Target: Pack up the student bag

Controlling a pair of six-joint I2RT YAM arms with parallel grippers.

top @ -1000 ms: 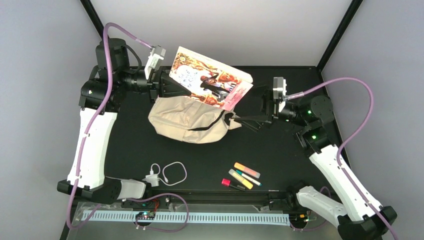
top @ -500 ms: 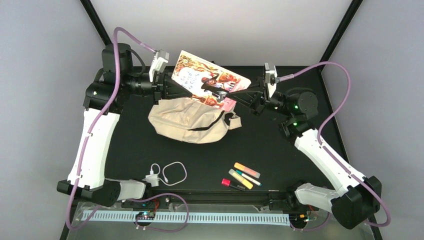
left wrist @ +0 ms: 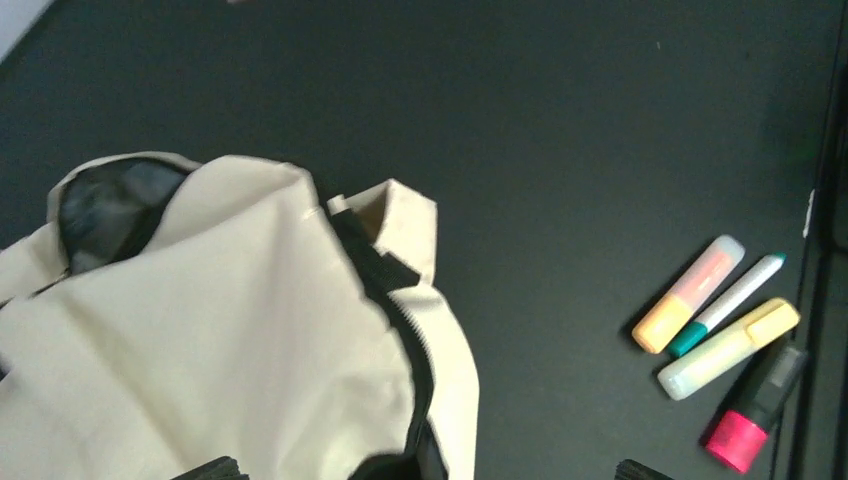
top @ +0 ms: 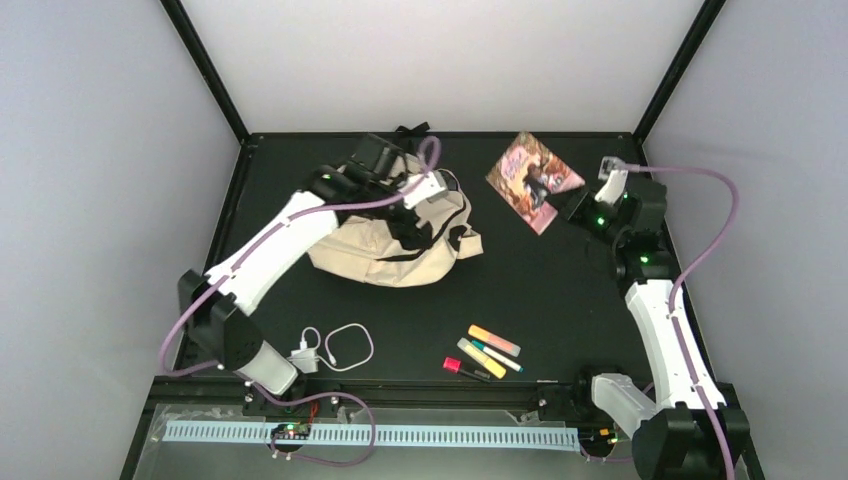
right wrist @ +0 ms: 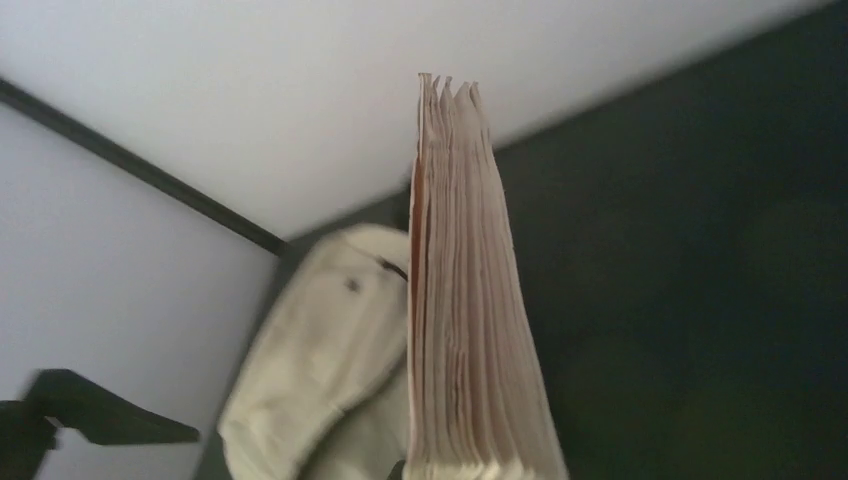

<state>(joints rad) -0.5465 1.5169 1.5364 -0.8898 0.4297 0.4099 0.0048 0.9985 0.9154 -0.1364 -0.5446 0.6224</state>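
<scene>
Slightly left of centre on the tabletop [top: 560,290], the student bag [top: 385,255] is seen slumped, its right side lying directly beneath the left jaws, which are spread wide and empty. Well apart to the far right, an illustrated book [top: 530,175] is clamped by the closed right jaws.

student bag [top: 385,245] centre-left; book [top: 533,180] right of bag; markers [top: 485,352] front-right; charger cable [top: 303,356] front-left
</scene>
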